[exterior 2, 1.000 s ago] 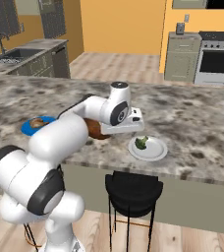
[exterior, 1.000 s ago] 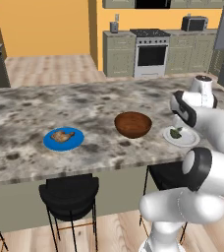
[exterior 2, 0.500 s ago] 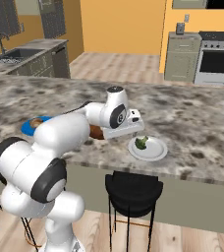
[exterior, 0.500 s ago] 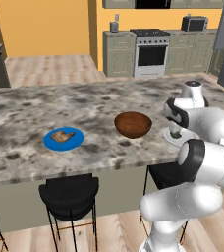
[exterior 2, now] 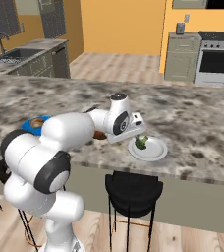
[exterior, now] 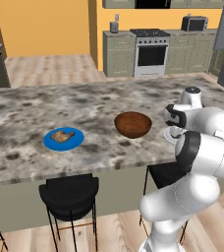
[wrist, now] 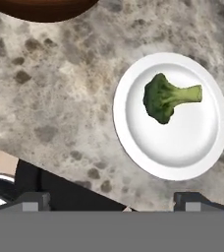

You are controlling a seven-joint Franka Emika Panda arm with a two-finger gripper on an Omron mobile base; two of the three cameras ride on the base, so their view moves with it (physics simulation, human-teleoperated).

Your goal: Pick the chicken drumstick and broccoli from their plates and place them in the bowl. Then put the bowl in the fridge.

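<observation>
The robot is on the first pick, judging by the layout: the claw (wrist: 111, 201) hangs above the counter (exterior: 25, 106) w/ jaws spread wide and nothing between them, aimed down near the white plate (wrist: 197, 152). The broccoli (wrist: 167, 100) lies on its side on that plate, floret toward the middle, stalk pointing to the rim, and sits off to one side of the claw's centre line in the hand view, not yet between the tips. Next move prob. calls for sliding the hand across until the floret is centred, turning the wrist so the tips close across the narrow stalk or the head, then dropping straight down w/o scraping the plate. The brown bowl (exterior: 132, 124) stands just beside the white plate, apart from it, empty as far as can be seen, so the carry is short. The drumstick (exterior: 62, 136) rests on the blue plate (exterior: 50, 143), well apart on the far side of the bowl, untouched. Nothing stands between claw and broccoli. Below the counter edge are black stools (exterior: 69, 193); a stove (exterior: 150, 51) and beige cupboards line the back wall. The arm's own elbow blocks most of the white plate in the left base view, so alignment is best judged from the hand view.
</observation>
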